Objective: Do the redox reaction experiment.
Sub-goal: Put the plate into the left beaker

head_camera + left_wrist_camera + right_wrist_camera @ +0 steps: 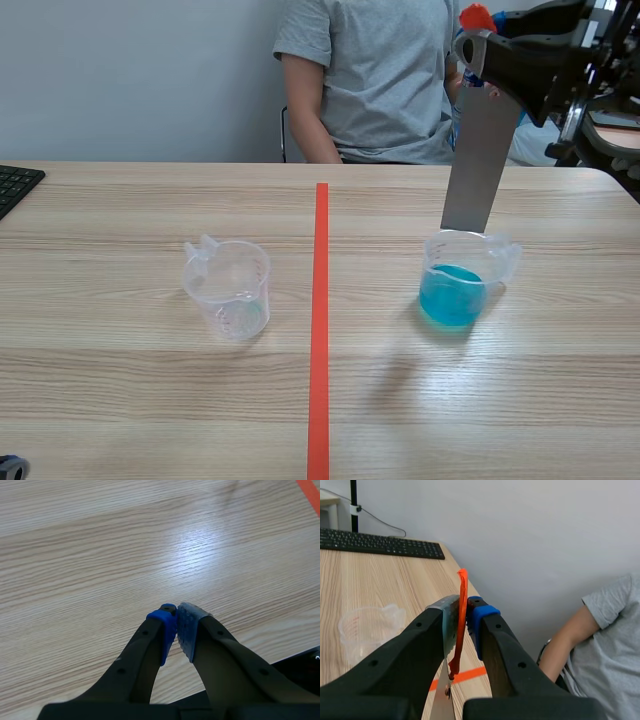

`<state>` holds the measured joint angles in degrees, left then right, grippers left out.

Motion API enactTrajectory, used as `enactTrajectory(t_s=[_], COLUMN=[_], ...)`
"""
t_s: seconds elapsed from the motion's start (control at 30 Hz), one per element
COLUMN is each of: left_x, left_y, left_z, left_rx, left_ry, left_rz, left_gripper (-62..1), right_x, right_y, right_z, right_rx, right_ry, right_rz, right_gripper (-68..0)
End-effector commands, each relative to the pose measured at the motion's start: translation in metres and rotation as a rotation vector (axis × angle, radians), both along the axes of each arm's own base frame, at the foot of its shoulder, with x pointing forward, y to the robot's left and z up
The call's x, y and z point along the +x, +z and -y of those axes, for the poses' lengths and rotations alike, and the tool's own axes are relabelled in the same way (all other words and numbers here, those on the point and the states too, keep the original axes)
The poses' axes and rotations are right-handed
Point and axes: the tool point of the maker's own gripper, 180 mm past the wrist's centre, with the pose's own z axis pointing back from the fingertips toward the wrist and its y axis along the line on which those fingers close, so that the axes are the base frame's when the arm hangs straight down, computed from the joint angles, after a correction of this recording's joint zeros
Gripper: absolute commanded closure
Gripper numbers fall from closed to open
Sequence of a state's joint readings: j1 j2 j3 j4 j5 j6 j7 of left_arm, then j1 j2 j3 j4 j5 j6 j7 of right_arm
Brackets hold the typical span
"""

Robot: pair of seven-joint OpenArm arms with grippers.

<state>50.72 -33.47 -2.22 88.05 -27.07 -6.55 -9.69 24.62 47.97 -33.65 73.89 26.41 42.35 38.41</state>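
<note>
Scene view: right gripper (pixel 480 52) is pinched on the orange tab (pixel 462 625) of the metal strip (pixel 480 160). The strip hangs upright just over the blue-liquid beaker (pixel 455 285) at right, likely lined up for dipping. Empty beaker (pixel 228 290) sits left. Left gripper (pixel 177 630) is closed on nothing, near left, probably parked clear.

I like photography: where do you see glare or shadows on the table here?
Left wrist view: bright glare on the table ahead of the shut left gripper. Scene view: a faint shadow on the robot's side of the blue-liquid beaker, which stands under the metal strip that the right gripper holds.
</note>
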Motion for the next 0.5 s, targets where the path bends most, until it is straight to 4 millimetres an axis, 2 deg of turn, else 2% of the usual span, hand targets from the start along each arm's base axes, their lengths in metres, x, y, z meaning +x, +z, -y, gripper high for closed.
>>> enactTrajectory(t_s=[0.0,0.1,0.47], left_x=[-0.006,-0.013,-0.014], left_y=[0.0,-0.003,-0.003], left_z=[0.005,0.007,0.007], left_rx=[-0.027,-0.039,-0.039], left_ry=[0.019,0.038,0.038], left_rz=[-0.001,-0.017,-0.019], left_gripper=[-4.2,-4.2,-4.2], right_x=[0.005,0.009,0.02], right_y=[0.023,0.027,0.041], right_z=[-0.003,-0.013,-0.06], right_rx=[0.029,0.041,0.083], right_ry=[0.007,0.014,0.051], right_rz=[0.053,0.06,0.072], right_gripper=[-1.5,-1.5,-1.5])
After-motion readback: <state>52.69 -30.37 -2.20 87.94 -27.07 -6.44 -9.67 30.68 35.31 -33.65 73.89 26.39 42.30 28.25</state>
